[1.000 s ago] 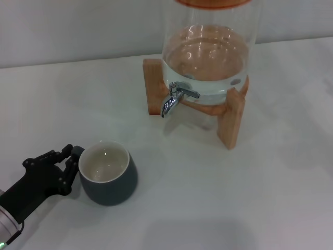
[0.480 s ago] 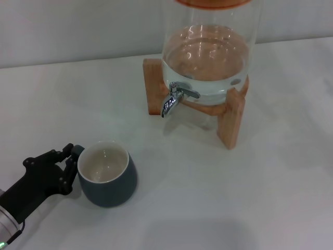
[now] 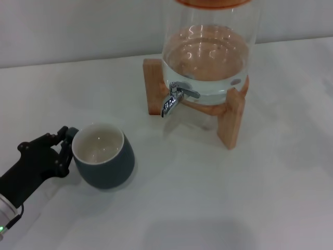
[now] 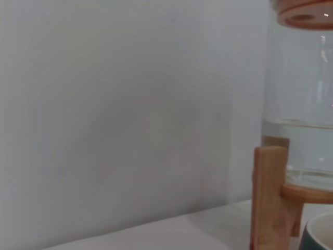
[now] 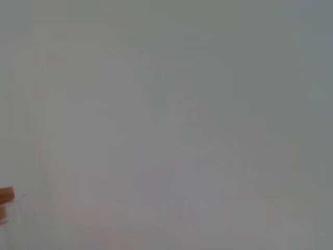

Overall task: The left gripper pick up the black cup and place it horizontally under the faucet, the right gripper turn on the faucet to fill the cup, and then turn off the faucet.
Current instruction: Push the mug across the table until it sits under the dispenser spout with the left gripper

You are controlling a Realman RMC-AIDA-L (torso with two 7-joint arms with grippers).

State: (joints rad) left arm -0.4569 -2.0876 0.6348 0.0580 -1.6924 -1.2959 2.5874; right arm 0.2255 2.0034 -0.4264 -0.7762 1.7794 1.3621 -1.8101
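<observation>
The black cup (image 3: 102, 156), dark outside and cream inside, stands upright at the table's front left in the head view. My left gripper (image 3: 65, 144) is shut on its handle side, the black claw reaching in from the lower left. The cup looks slightly raised off the table. A sliver of the cup's rim (image 4: 321, 233) shows in the left wrist view. The chrome faucet (image 3: 175, 99) juts from the jar's base, well to the right of the cup and farther back, lever untouched and no water running. My right gripper is out of view.
A large glass jar (image 3: 208, 52) holding water rests on a wooden stand (image 3: 231, 122) at the back centre. The same jar (image 4: 304, 104) and stand (image 4: 269, 198) fill one side of the left wrist view. A white wall rises behind the table.
The cup and my left gripper have shifted together a little to the left and upward; the cup now looks larger and lifted.
</observation>
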